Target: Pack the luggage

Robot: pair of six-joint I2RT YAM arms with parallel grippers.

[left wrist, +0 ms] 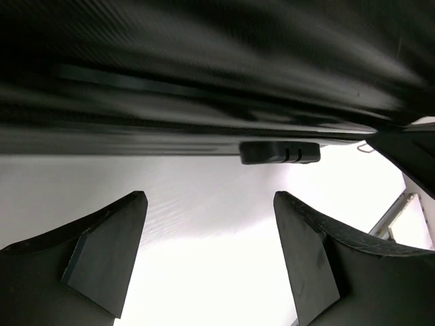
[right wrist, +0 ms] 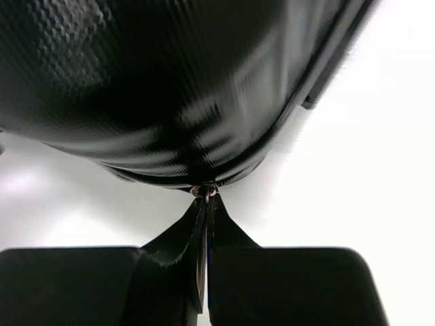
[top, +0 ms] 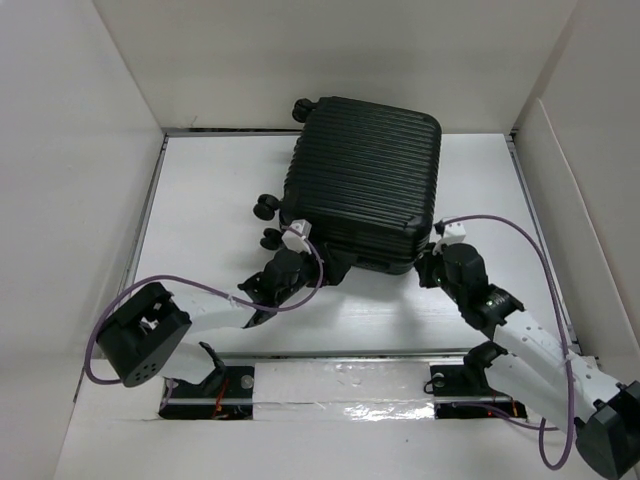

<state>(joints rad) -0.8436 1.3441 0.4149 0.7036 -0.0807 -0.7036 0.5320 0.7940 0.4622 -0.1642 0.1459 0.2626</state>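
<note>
1. From the top, the case (top: 365, 180) lay flat and closed on the table (top: 200, 200), with its wheels (top: 265, 208) on its left side.
2. The left gripper (top: 322, 266) was at the near left corner of the case. The right gripper (top: 426, 262) was at the near right corner.
3. The shell looked hard and ribbed, so I think it would not bend or squash. It also looked smooth, so fingers might slip on the flat top.
4. It was by far the biggest thing there, so it was likely heavy for one arm. Pushing or sliding it looked safer than lifting it.
5. In the left wrist view, the left gripper (left wrist: 211, 231) was spread wide with nothing in it. Only bare table showed between its fingers (left wrist: 109, 251).
6. The near edge of the case (left wrist: 204, 68) sat just above those fingers. A small black block (left wrist: 279, 153) stuck out under that edge. I could not tell what it was.
7. In the right wrist view, the right gripper (right wrist: 206, 204) was squeezed tight at the seam of the case (right wrist: 170, 88).
8. A tiny shiny tab (right wrist: 204, 191) sat right at its tips, and it seemed to be pinched there.
9. The tab was small and thin, so I think it could slip out. The seam and the tab looked like the best places to take hold.
</note>
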